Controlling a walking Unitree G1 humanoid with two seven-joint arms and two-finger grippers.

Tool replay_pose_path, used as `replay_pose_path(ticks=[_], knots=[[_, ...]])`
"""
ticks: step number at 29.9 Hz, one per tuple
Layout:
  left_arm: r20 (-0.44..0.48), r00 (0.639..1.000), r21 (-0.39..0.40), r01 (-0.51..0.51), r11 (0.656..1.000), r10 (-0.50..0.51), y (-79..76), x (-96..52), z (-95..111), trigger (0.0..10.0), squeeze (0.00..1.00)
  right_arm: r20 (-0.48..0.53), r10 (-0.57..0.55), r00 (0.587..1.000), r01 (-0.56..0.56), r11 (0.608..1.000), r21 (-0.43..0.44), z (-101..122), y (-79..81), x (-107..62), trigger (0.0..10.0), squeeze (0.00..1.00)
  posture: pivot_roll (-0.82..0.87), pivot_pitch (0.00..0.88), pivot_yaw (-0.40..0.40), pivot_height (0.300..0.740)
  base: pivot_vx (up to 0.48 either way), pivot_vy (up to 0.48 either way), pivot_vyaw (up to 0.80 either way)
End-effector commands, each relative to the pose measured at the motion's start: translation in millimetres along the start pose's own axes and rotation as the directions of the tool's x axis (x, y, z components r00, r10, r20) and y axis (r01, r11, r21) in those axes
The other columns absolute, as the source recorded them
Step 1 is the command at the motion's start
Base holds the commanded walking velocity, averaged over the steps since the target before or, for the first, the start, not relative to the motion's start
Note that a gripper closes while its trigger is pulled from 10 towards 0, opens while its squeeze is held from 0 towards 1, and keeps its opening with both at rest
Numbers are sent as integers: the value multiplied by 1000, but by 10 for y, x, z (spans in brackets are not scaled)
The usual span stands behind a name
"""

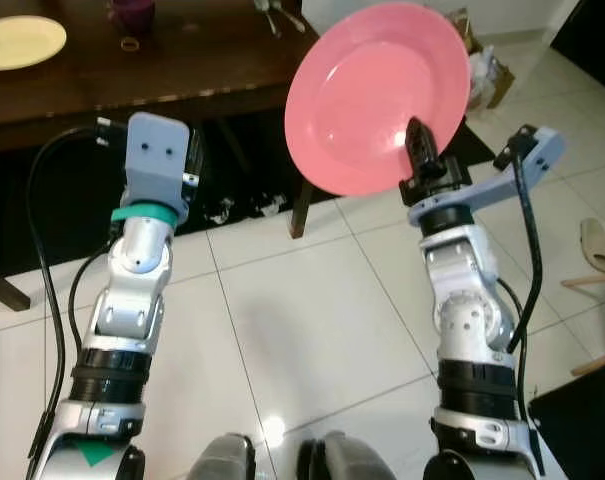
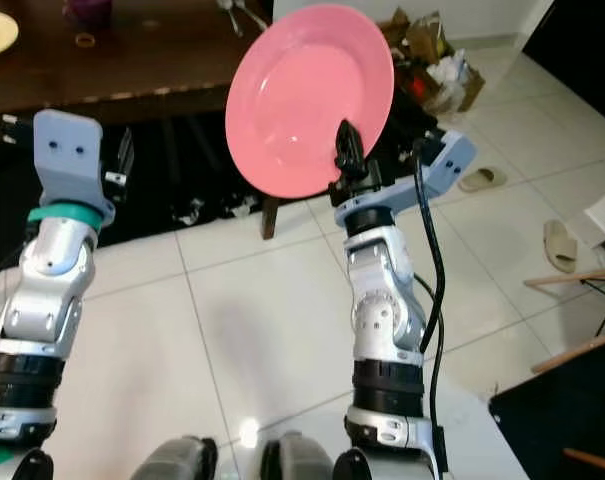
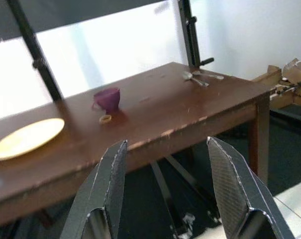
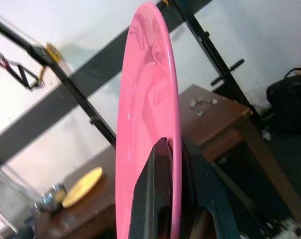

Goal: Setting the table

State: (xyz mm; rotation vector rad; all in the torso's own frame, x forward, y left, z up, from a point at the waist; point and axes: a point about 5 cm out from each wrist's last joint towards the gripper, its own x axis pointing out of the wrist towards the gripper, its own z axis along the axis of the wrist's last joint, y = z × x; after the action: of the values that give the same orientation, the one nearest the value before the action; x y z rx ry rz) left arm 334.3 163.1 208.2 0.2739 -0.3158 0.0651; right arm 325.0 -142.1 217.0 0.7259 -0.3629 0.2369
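- A white tiled floor (image 1: 312, 300) runs up to a dark wooden table (image 1: 202, 60), whose right corner and leg stand just ahead of the robot.
- On the table, a yellow plate (image 1: 20, 42) lies near the left edge in the head views.
- A purple cup (image 3: 108, 98) stands toward the middle of the tabletop, with a small ring (image 3: 105, 119) just beside it.
- Cutlery (image 3: 197, 77) lies near the far right corner of the table.
- The right gripper (image 1: 418, 150) is raised in front of the table's right corner and is clamped on the rim of a pink plate (image 1: 372, 90); one black finger lies across the plate's face, the other behind it.
- The pink plate stands nearly on edge, its hollow face turned toward the robot's head, held in the air and touching neither table nor floor.
- The left gripper (image 3: 167, 191) is raised before the table's front edge, its two fingers spread apart with nothing between them.
- Slippers (image 2: 560, 243) lie on the tiles to the right, and cardboard boxes (image 2: 432, 55) sit beyond the table's right end.
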Motion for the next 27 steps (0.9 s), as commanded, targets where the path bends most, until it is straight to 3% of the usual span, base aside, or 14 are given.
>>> replay_pose_path(ticks=[1,10,11,14,16,20,22,27], knots=[[-1,1000,6,20,1000,-20,-47,1,-16,10000,0,25,-13,1000,13,1000,14,67,-31,-7,10000,0,63,0,19,740,480,0,0],[-1,999,-1,40,999,-40,-73,-2,-22,10000,0,-15,-19,1000,19,998,61,-13,-53,-53,10000,0,61,0,22,740,480,0,0],[-12,999,-59,50,997,-51,-56,-23,-28,10000,0,-37,-31,999,36,991,127,-51,-101,-95,10000,0,63,0,22,740,480,0,0],[-16,998,-85,53,995,-54,-41,-31,-30,10000,0,-45,-39,998,45,988,145,-64,-125,-113,10000,0,63,0,22,740,480,0,0],[-18,998,-112,64,992,-66,-17,-42,-29,10000,0,-56,-59,997,66,988,140,-81,-175,-141,10000,0,64,0,22,740,480,0,0],[-8,996,-119,84,989,-86,49,-50,-14,10000,0,-82,-131,988,132,991,11,-120,-323,-209,10000,0,69,0,19,740,480,0,0],[-6,996,-114,85,990,-86,57,-47,-13,10000,0,-86,-136,987,135,991,-13,-125,-341,-216,10000,0,69,0,19,740,480,0,0],[1,995,-108,99,989,-99,10,-44,-7,10000,0,-91,-120,989,121,993,9,-128,-328,-200,10000,0,68,0,18,740,457,0,0]])
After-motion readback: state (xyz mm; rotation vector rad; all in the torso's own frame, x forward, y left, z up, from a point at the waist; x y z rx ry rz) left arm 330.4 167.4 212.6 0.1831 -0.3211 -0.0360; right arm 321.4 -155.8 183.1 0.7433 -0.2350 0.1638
